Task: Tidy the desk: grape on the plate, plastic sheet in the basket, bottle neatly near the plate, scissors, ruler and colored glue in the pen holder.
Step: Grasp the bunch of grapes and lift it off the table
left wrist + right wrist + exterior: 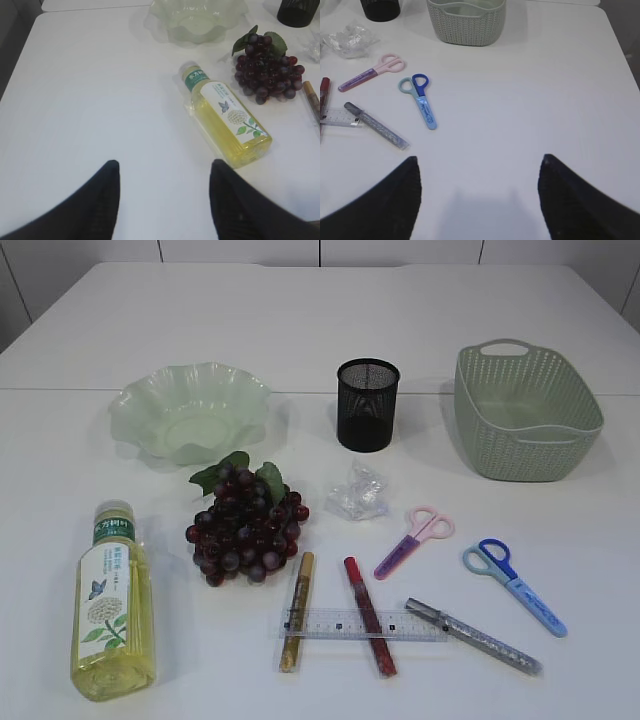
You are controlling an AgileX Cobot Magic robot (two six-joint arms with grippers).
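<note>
both grippers, left (162, 172) & right (479, 165), hung w/ jaws apart, holding nothing; bottle (112, 602) lay left of grape (245, 525), plate (190, 410) behind it.

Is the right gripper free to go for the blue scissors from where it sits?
Probably yes. The right gripper is open and empty over bare table, and the blue scissors lie flat ahead-left, nothing between.

Just white table (300, 330) w/ seam lines.
</note>
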